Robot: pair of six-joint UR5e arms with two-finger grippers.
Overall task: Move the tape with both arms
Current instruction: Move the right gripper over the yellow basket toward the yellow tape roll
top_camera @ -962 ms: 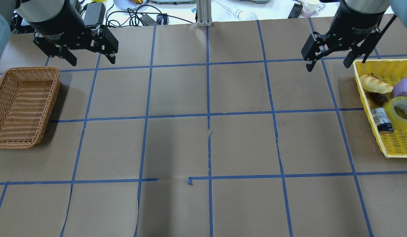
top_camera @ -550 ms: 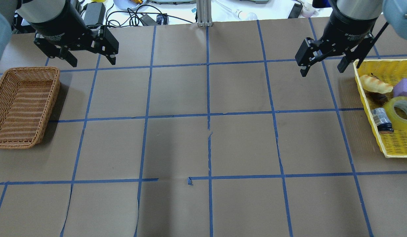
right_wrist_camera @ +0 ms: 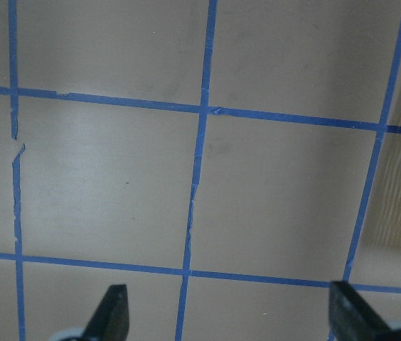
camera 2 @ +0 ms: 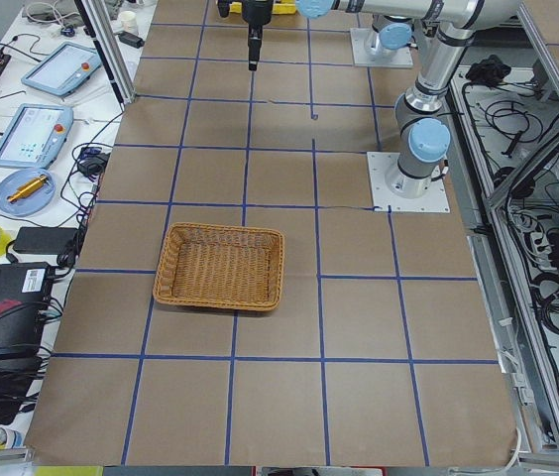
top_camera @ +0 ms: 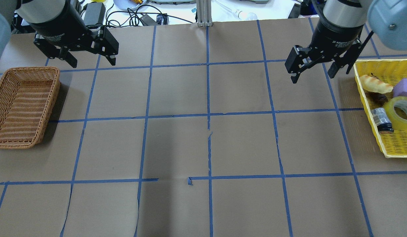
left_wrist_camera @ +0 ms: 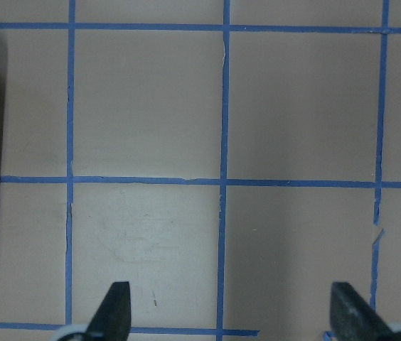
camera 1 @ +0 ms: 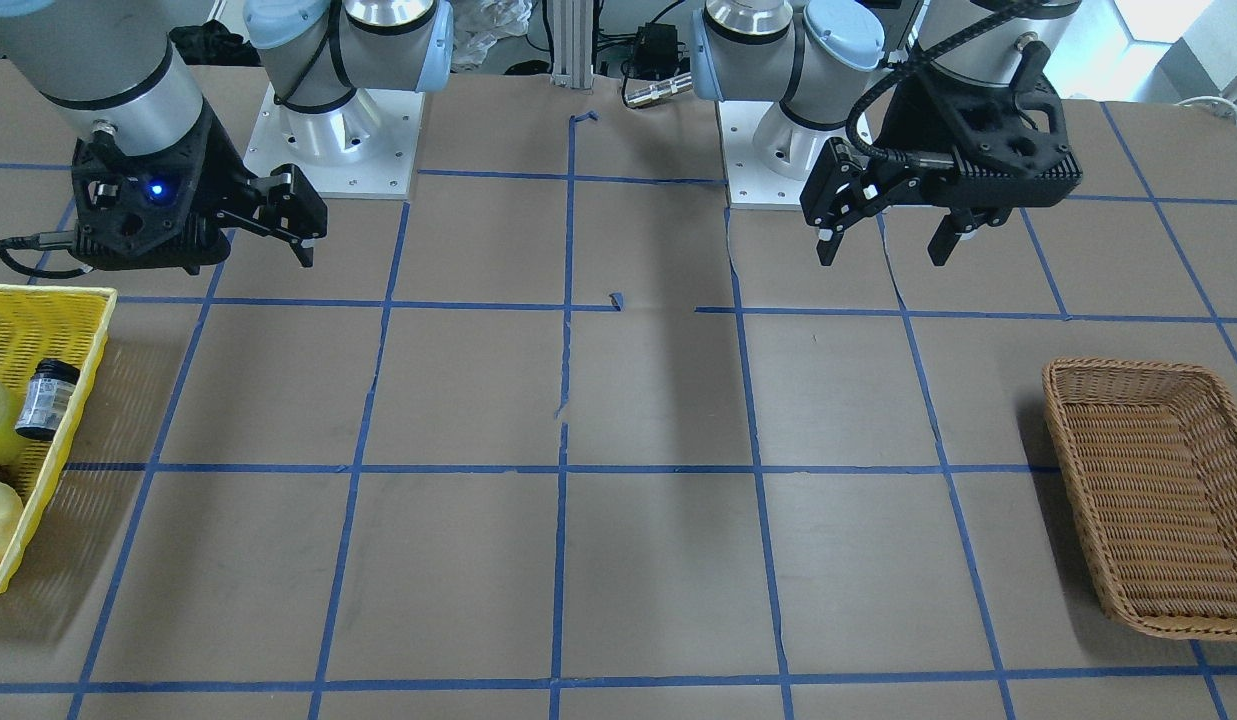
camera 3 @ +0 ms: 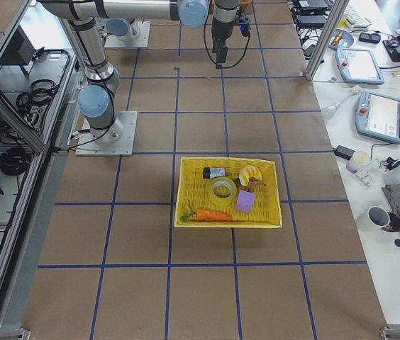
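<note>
Overhead exterior view of the brown-papered table (top_camera: 177, 148): you find the tape (top_camera: 393, 115) lying flat in the yellow basket (top_camera: 399, 146) at the table's right edge, apart from both grippers. Just beside the roll you can pick out a small dark bottle (top_camera: 382, 121) on its left, a purple block (top_camera: 404, 87) on its far side, and a bread-like item (top_camera: 376, 84) further toward the basket's far end. Your exterior right view adds an orange carrot-shaped piece (camera 3: 210, 214) along the basket's wall nearest that camera. The right gripper (top_camera: 312, 78) hangs above the table just left of the yellow basket, pointing down, its jaws spread wide with nothing between them. Its wrist camera gives you both fingertips (right_wrist_camera: 115, 312) well apart over blue grid lines (right_wrist_camera: 204, 108). The left gripper (top_camera: 93, 62) hovers over the table's far left, just beyond the far end of the wicker basket (top_camera: 25, 69), its jaws likewise wide apart and clamped on nothing. From the left wrist camera you see a sliver of that wicker basket at the frame's left edge.
</note>
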